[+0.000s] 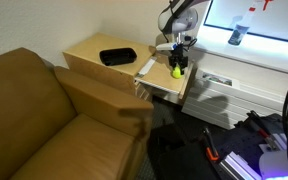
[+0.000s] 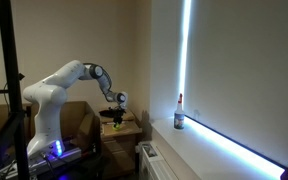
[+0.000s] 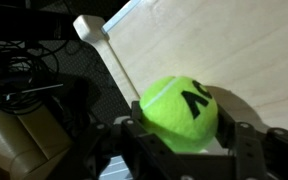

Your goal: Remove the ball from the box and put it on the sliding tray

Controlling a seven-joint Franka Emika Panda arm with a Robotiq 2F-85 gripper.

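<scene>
Sofa cushions (image 1: 39, 110) in tan fill the near side of the room. Beside them stands the light-wood cabinet top (image 1: 89, 50). On it sits the black box (image 1: 117, 56), a shallow open container showing only its dark inside. Just past the cabinet's edge, and lower, the sliding tray (image 1: 164, 82) is pulled out, with its white strip (image 1: 144, 68) along the side nearest the cabinet.

Over the tray's far end the white Panda arm (image 1: 179, 18) reaches down. Its gripper (image 1: 177, 62) is clamped on the yellow-green tennis ball (image 1: 176, 70), well apart from the box.

In the wrist view the dark fingers (image 3: 134, 140) press the ball's two flanks, with pale wood behind it. I cannot tell whether the ball touches the tray. A black logo mark (image 3: 196, 100) is printed on the felt, but too little of it shows to read a brand.
</scene>
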